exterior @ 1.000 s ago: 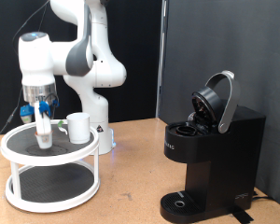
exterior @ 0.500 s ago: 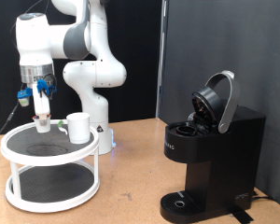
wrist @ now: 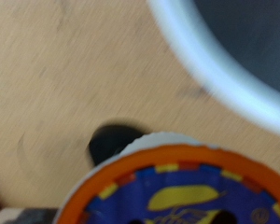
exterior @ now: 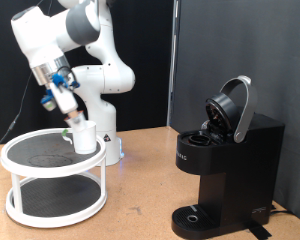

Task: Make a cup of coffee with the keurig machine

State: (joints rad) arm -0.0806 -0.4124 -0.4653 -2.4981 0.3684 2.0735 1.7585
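Note:
The black keurig machine (exterior: 226, 168) stands at the exterior view's right with its rounded lid (exterior: 233, 108) hinged up. The white cup (exterior: 85, 136) sits on the top tier of a white round stand (exterior: 20, 150) at the left. My gripper (exterior: 68, 112) is tilted above the stand, just up and left of the cup, shut on a small coffee pod (exterior: 69, 114). In the wrist view the pod (wrist: 177, 187) fills the lower part, with an orange rim and a blue and yellow lid. My fingers barely show in the wrist view.
The stand has two tiers with dark shelves; its white rim (wrist: 215, 56) shows in the wrist view over the wooden table (wrist: 56, 84). The robot base (exterior: 102, 110) stands behind the stand. A black panel (exterior: 240, 50) backs the machine.
My gripper has lifted off the stand's top tier with the pod, moved to the exterior view's right towards the cup, and tilted.

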